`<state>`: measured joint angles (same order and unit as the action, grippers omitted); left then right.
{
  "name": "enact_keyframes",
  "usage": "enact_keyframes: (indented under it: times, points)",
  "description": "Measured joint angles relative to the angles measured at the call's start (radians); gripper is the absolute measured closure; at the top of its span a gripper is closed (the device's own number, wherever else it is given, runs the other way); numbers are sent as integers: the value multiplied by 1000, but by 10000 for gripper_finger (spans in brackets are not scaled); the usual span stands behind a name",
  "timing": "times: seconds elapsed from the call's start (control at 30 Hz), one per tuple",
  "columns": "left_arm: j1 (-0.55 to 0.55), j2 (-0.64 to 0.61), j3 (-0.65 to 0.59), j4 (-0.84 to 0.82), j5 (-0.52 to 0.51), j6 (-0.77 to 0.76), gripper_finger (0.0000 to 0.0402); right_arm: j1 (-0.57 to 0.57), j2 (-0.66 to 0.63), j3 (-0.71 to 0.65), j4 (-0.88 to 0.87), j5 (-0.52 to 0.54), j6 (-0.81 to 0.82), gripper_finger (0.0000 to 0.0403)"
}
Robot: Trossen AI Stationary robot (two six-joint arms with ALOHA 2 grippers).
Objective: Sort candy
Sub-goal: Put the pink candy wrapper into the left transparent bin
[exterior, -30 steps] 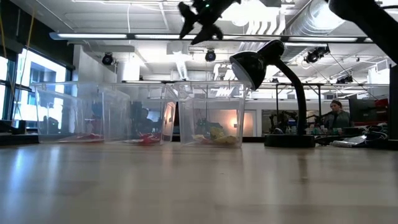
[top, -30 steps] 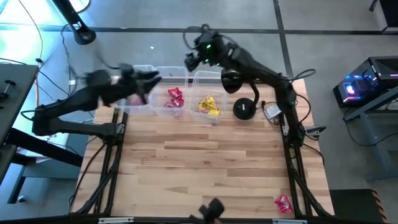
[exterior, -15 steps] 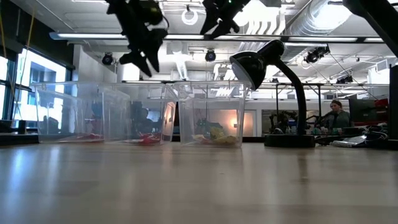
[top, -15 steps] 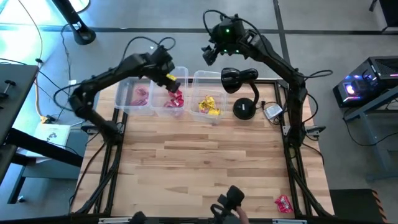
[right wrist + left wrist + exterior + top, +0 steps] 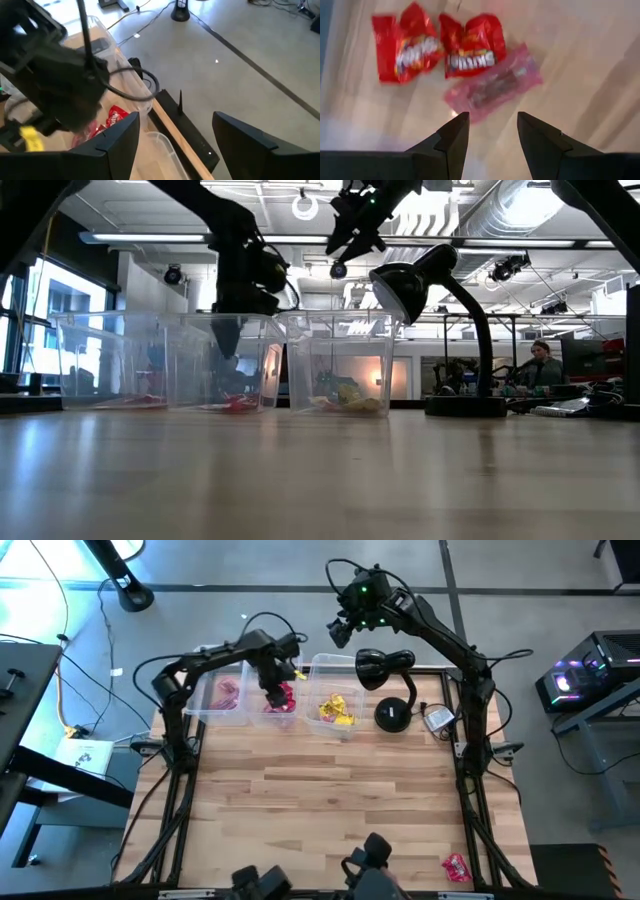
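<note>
Tubs (image 5: 330, 665) hold sorted candy | one red packet (image 5: 456, 865) left – far from tubs | your left pincer (image 5: 492, 131) apart, empty, over middle tub | right pincer (image 5: 175, 145) apart – beyond tubs

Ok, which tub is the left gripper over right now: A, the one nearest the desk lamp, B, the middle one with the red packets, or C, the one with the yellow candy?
B: the left gripper hangs over the middle tub, and its wrist view looks down on two red packets and a pink packet lying there.
</note>
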<state>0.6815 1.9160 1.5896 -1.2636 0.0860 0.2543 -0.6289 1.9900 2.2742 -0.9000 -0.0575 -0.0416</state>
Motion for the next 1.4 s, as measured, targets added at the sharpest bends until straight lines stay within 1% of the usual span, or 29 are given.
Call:
enact_keyframes:
  times: [0.17,0.37,0.47,0.53,0.63,0.77,0.9,0.97,1.03,1.1,1.23,1.27,1.4]
  points:
    - [2,28,-14,77,-2,171,241,1,0,0,-1,0,36,158]
    - [14,32,-114,142,-4,297,241,3,0,0,-1,0,44,158]
    - [14,33,-165,164,4,324,241,3,0,0,-1,1,43,158]
    - [14,32,-191,176,27,340,241,3,0,0,0,1,43,158]
    - [13,31,-248,229,47,368,241,3,0,0,8,1,42,158]
    - [8,31,-329,346,-14,377,241,1,0,0,7,31,40,158]
    - [0,23,-389,412,-19,365,241,0,0,0,7,31,35,158]
    - [-9,21,-411,439,-45,371,242,0,0,0,7,31,34,158]
    - [-19,20,-423,454,-72,372,254,0,0,0,7,31,34,158]
    - [-25,20,-424,458,-76,366,282,0,0,0,6,31,34,158]
    - [-32,22,-422,473,-68,328,376,0,0,0,6,31,33,158]
    - [-32,22,-422,475,-66,310,386,0,0,0,6,32,33,158]
    - [-32,-8,-423,467,-65,287,394,0,0,0,6,32,33,158]
